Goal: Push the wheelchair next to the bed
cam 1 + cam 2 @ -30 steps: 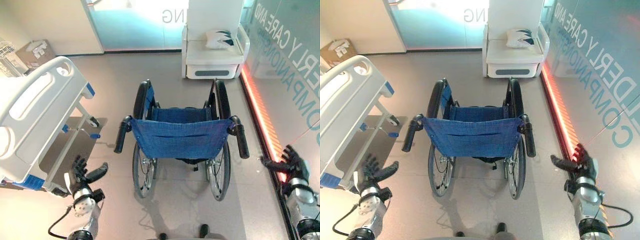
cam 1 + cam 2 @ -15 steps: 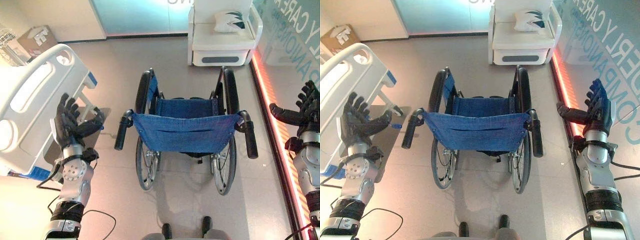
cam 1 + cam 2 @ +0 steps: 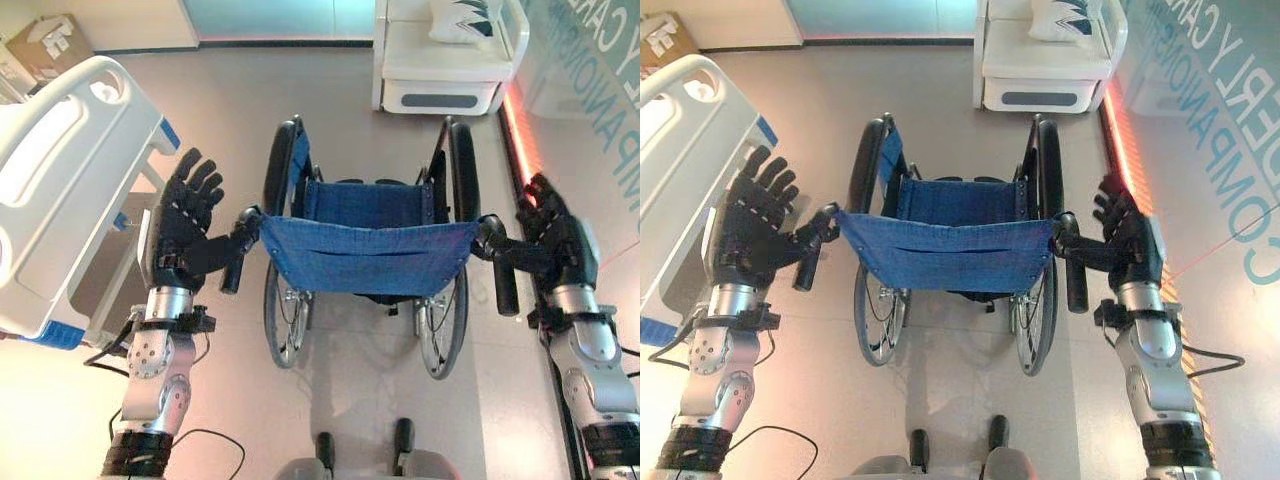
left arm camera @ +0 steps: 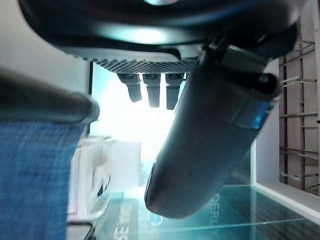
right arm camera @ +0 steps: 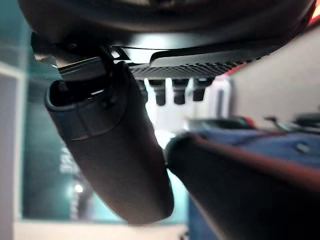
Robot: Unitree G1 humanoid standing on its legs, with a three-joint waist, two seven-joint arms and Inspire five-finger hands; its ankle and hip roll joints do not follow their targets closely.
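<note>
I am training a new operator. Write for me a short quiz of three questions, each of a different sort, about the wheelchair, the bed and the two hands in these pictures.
1. True or false: the left hand is curled tight round the wheelchair's left push handle.
2. On which side of the wheelchair does the bed stand: (a) robot's left, (b) robot's right, (c) behind it?
3. Fill in: the white armchair beyond the wheelchair holds a ____.

Key: 1 false, the fingers are spread beside it; 2 a; 3 cushion.
</note>
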